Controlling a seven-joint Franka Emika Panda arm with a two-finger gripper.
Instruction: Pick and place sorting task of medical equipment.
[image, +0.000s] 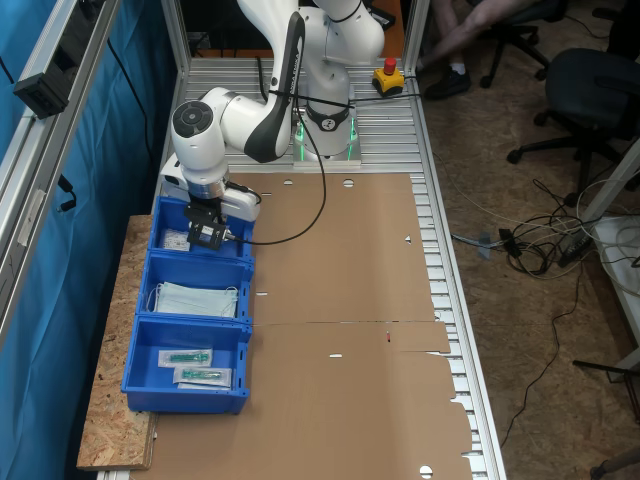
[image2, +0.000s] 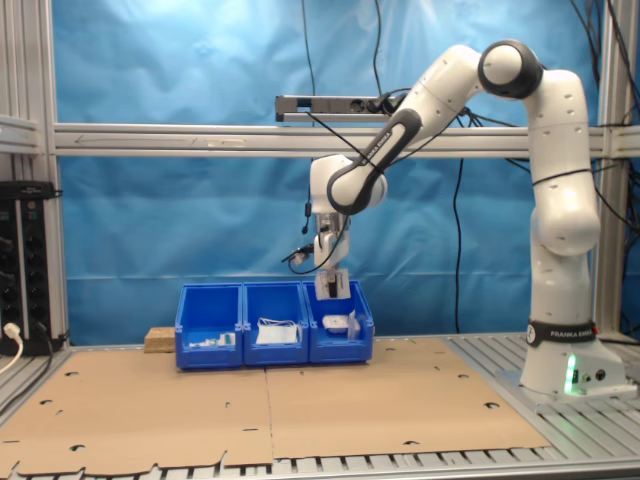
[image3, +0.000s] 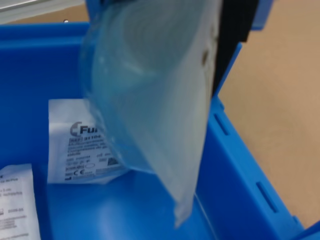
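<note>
In the first exterior view, the white Panda arm (image: 260, 110) reaches from its base to a row of three blue bins standing on the desk (image: 350, 330), which is covered with brown cardboard. The hand (image: 208, 236) (image: 200, 235) hangs over the bin nearest the robot base; whether its fingers are closed cannot be told from this angle. White packets lie on that bin's floor. The middle bin (image: 195, 290) holds pale blue face masks (image: 197, 299). The far bin (image: 188, 365) holds long clear wrappers with green-tipped items (image: 200, 375). In the second exterior view, the hand (image2: 333, 287) points downward just above the bin at the second exterior view's right end of the row (image2: 340, 325). A small pale packet (image2: 334, 284) hangs from the fingers, above the bin rim and clear of the bin floor. A white packet (image2: 335, 324) lies inside the bin below. In the wrist view, the hand is closed on a flat sealed packet (image3: 150, 95), which hangs down, blurred and translucent, over the bin interior (image3: 235, 170). On the bin floor lies a square white packet with dark printed text (image3: 85, 145), partly hidden behind the held one, and a second printed packet (image3: 17, 200) lies apart from it at the picture edge.
</note>
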